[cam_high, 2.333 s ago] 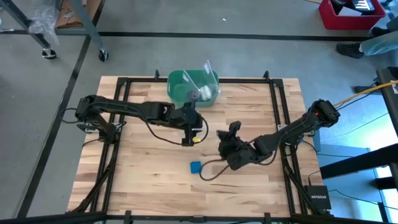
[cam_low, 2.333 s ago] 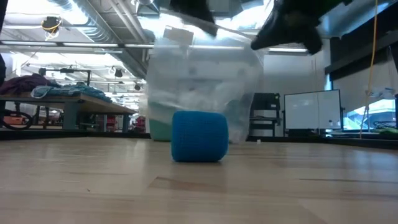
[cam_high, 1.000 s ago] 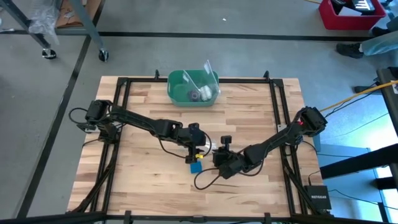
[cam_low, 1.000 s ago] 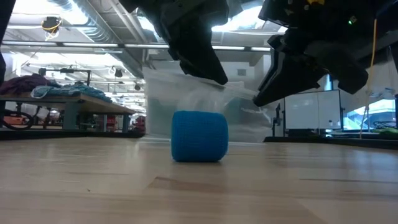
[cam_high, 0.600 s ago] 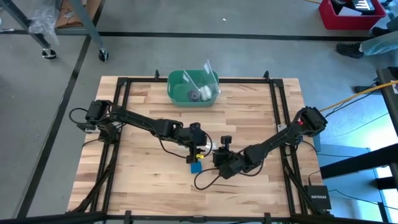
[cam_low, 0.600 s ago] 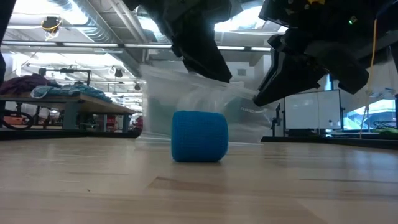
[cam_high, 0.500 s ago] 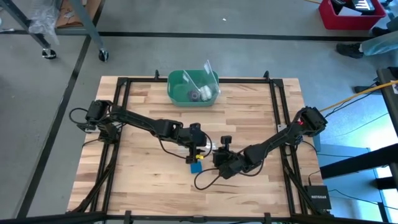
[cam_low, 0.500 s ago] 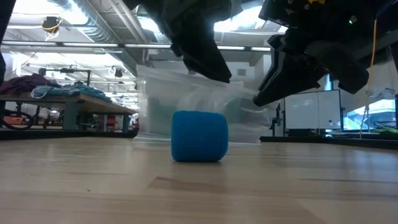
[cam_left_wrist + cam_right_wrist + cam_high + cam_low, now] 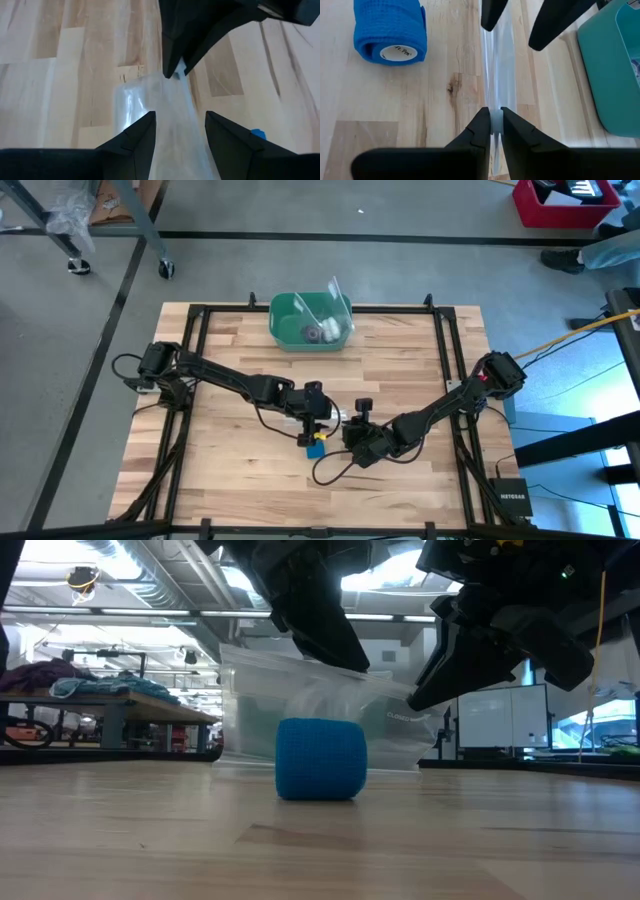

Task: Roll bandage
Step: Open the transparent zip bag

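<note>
- Blue bandage (image 9: 320, 759), rolled into a compact cylinder with a white core, lying on the wooden table (image 9: 230, 470) near its middle, towards the near edge.
- Clear plastic bag (image 9: 320, 720) hanging just behind the roll, stretched between both grippers.
- Right gripper (image 9: 491, 121) just right of the roll, fingers pressed together, pinching one edge of the bag.
- Left gripper (image 9: 179, 125) just left of and above the roll, fingers spread at either side of the bag's other end.
- Green bin (image 9: 311, 322) at the far edge, well apart.
</note>
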Controlling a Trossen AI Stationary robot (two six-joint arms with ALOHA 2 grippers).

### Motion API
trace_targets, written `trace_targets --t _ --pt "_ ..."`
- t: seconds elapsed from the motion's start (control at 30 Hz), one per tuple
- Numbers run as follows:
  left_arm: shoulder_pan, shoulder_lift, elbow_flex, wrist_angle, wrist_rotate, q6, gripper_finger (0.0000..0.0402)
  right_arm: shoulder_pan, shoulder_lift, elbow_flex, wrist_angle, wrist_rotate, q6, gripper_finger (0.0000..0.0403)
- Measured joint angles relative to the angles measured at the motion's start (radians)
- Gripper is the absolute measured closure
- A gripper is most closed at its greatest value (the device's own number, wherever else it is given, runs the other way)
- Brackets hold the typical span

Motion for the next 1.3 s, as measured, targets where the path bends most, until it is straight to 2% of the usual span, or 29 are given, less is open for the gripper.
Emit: trace_targets --t 1.3 --pt "0.010 0.019 0.000 0.046 -0.005 0.000 0.0240 0.000 -0.001 0.000 -0.001 0.000 0.000 0.0363"
